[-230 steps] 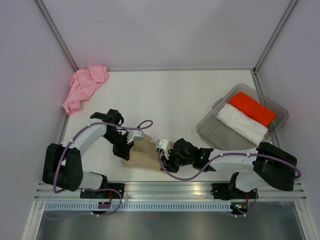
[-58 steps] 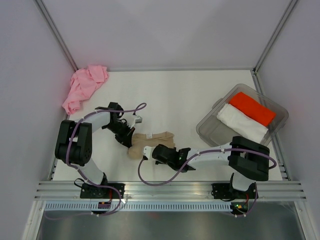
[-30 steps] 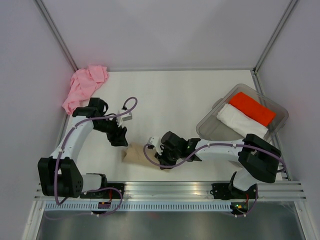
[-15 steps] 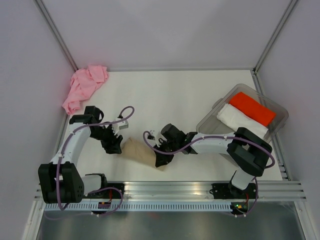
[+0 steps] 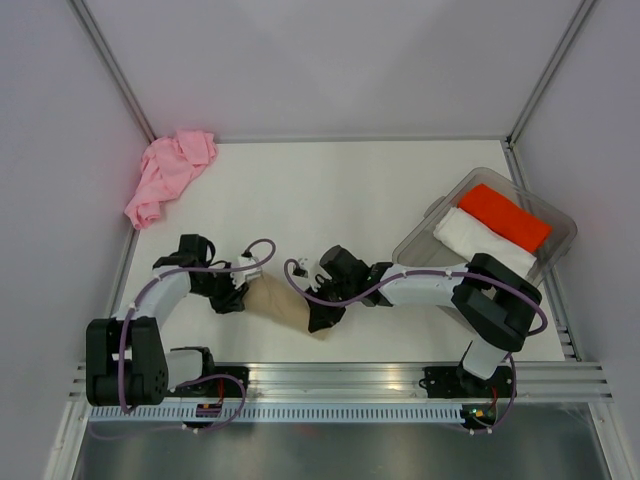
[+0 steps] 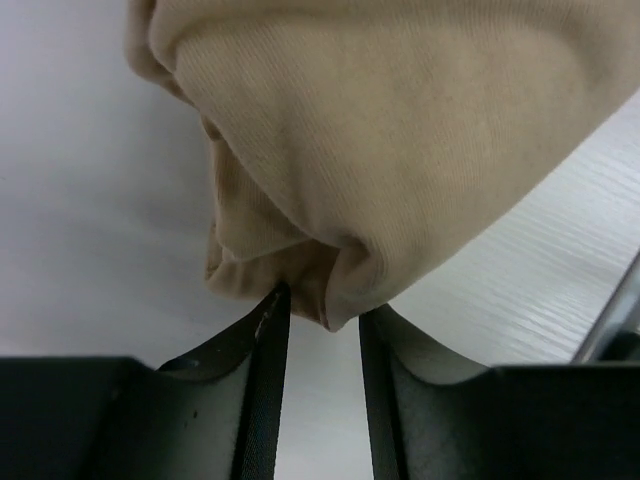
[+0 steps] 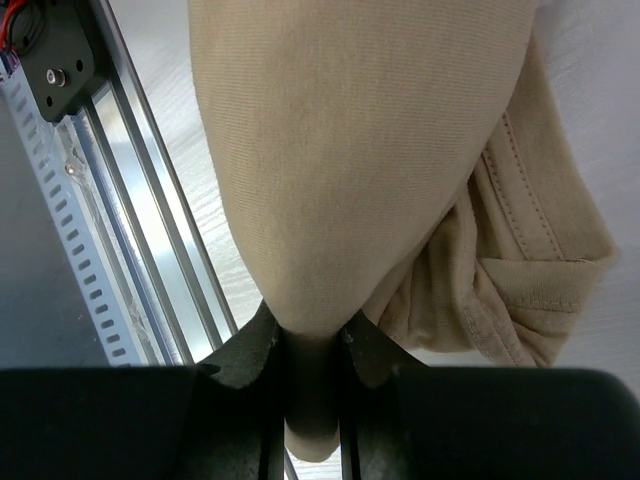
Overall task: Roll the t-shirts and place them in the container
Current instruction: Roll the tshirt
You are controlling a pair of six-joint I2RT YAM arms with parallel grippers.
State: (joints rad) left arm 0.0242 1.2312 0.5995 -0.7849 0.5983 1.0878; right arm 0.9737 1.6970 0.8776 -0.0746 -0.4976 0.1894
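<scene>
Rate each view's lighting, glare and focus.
Top external: even, soft light, sharp throughout, only faint shadows. Left wrist: tan t-shirt weave crisp; table grain shows at right, featureless at left. Right wrist: shirt weave sharp, bright glare streaks along the metal rail.

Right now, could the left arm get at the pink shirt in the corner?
Probably yes: only bare table lies between the left gripper and the pink t-shirt, though it is at the tan t-shirt.

This looks like a robotics laboratory cell. A flat white desk (image 5: 350,190) is closed in by plain pale panel walls (image 5: 330,60) with grey metal corner posts (image 5: 115,70). Two white-and-black robot arms (image 5: 160,290) are bolted on a slotted aluminium rail (image 5: 340,378).
</scene>
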